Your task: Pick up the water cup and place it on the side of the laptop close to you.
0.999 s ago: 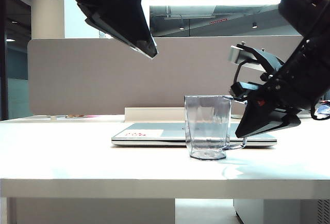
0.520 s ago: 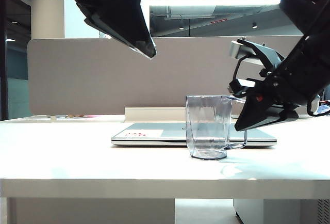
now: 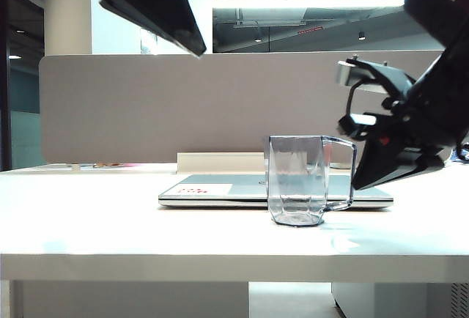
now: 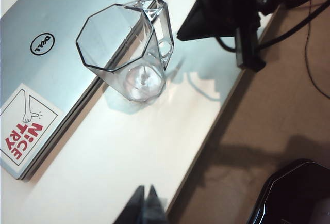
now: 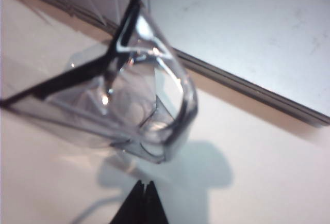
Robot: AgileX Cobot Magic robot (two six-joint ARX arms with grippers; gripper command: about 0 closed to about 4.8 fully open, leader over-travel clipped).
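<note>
The water cup (image 3: 296, 180), clear grey-tinted with a thin loop handle (image 3: 346, 175) on its right, stands upright on the white table just in front of the laptop (image 3: 220, 190). The left wrist view looks down into the cup (image 4: 124, 53) beside the silver laptop (image 4: 51, 48). My right gripper (image 3: 357, 185) is shut and empty, just right of the handle and apart from it; its own view shows its tips (image 5: 144, 185) short of the cup (image 5: 118, 105). My left gripper (image 3: 198, 52) hangs shut and empty, high above the table's left; its tips (image 4: 146, 190) hover over the front edge.
A grey partition (image 3: 110, 105) closes off the back of the table (image 3: 110, 230). A white-and-red sticker (image 4: 26, 126) marks the laptop's corner. Beyond the table's front edge lie the brown floor, black cables (image 4: 309, 53) and a dark object (image 4: 299, 193).
My right gripper has drawn back to the right, clear of the cup's handle. The cup has shifted slightly right on the table. My left gripper has risen toward the upper left.
</note>
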